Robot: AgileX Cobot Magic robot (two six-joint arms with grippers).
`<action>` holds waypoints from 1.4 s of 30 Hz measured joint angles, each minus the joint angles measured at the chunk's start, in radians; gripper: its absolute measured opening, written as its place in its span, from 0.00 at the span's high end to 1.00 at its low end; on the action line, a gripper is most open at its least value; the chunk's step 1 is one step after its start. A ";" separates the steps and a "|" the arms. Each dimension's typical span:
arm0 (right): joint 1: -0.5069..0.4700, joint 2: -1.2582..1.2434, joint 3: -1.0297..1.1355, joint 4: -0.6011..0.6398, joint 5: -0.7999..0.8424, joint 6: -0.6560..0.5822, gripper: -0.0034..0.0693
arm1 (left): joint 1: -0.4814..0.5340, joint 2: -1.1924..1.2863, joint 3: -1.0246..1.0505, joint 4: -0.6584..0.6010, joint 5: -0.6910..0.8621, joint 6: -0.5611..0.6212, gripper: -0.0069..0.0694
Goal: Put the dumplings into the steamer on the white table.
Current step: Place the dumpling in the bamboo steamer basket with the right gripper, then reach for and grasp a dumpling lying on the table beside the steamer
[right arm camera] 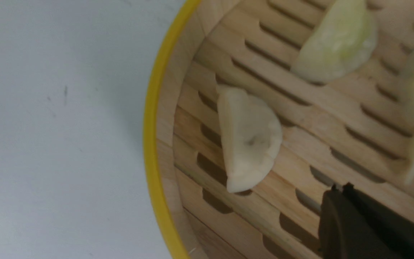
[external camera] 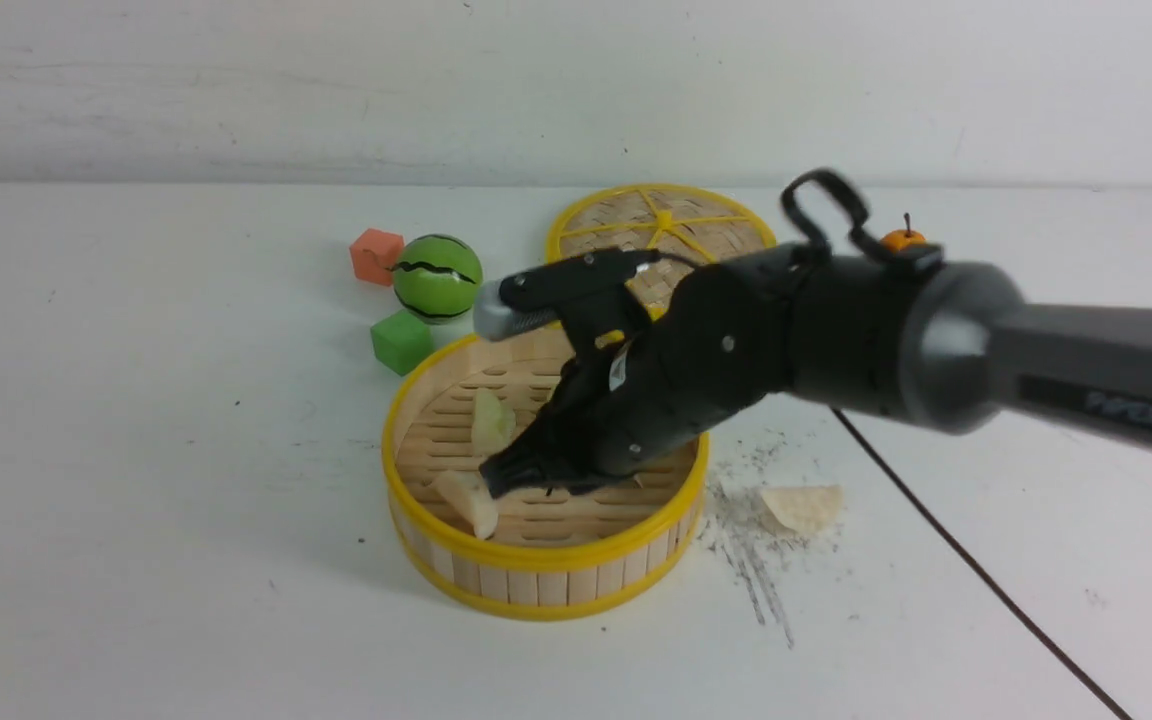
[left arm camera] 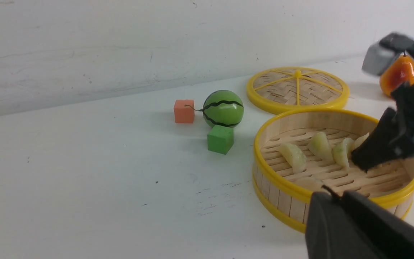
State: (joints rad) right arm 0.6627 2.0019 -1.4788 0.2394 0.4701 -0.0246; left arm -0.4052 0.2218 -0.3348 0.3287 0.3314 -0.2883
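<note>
Front view, far left: a dark sliver at the edge is all that shows of the left arm. Its wrist view shows the left tool narrow, its fingers pressed together with nothing between them.

Across the white table sits an orange cube, with a watermelon ball just beside it. A green cube sits in front of the ball, close to the steamer.

The steamer stands mid-table. Inside it a cream dumpling lies by the near wall. The left wrist view shows three green dumplings in a row on the slats, and another pale one partly hidden behind the right arm.

The right tool is down inside the steamer, its tip low over the slats. It is just beside the cream dumpling but apart from it. Its fingers are closed tight and grip nothing.

Behind the steamer the lid lies flat on the table. Right of the steamer a loose dumpling lies on the table among grey scuffs, outside the rim. Further back, past the arm, a small orange fruit peeks out. A black cable runs across the table at the right.
</note>
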 joint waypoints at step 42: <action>-0.118 0.093 -0.135 -0.168 0.108 0.276 0.80 | 0.000 0.000 0.000 0.000 0.000 0.000 0.82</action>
State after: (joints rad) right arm 0.5452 2.0947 -1.6143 0.0710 0.5782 0.2518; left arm -0.4052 0.2218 -0.3348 0.3287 0.3312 -0.2883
